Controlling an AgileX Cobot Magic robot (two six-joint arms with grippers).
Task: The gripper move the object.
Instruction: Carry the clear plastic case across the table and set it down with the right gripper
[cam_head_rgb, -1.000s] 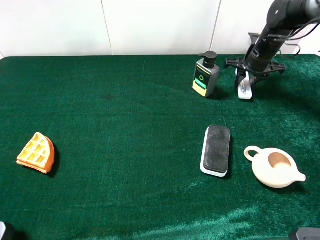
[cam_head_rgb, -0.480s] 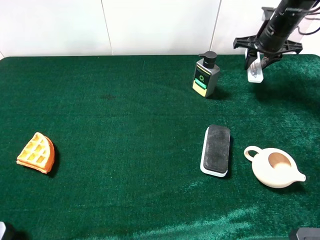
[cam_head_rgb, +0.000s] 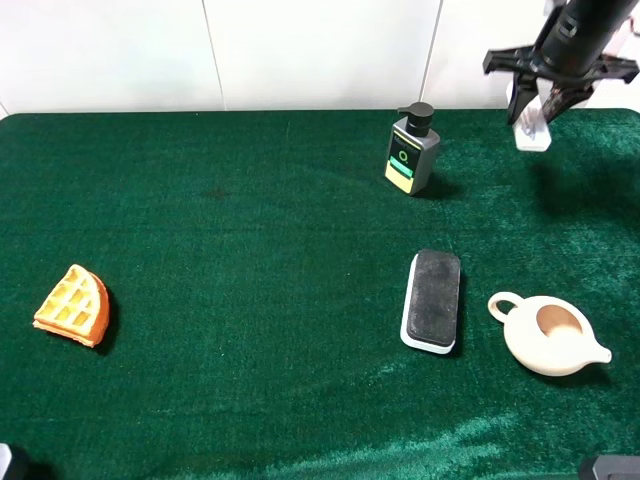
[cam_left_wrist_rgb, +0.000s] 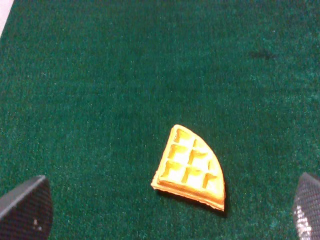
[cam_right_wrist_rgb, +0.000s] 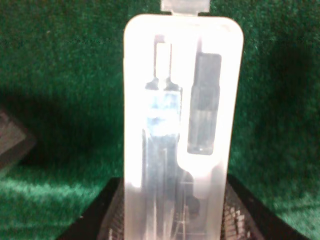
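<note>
Lifted higher and further right than before, the object (cam_head_rgb: 531, 130) hangs above the table (cam_head_rgb: 250, 220) at its far right corner, apparently pinched by the fingers of the right gripper (cam_head_rgb: 532, 106). A pump bottle (cam_head_rgb: 411, 152) stands nearby. The left gripper (cam_left_wrist_rgb: 165, 216) has its fingers spread.

Wide open green desk (cam_head_rgb: 250, 250) across the middle, nothing between the waffle (cam_head_rgb: 73, 305) near left and the pump bottle (cam_head_rgb: 412, 150) at the back. My right claw (cam_head_rgb: 531, 104), clamped on the object (cam_head_rgb: 531, 135), hangs over bare cloth, bottle well to its left. Nearer me, the black-topped block (cam_head_rgb: 433, 300) and cream pot (cam_head_rgb: 548, 335) leave only a narrow gap.
</note>
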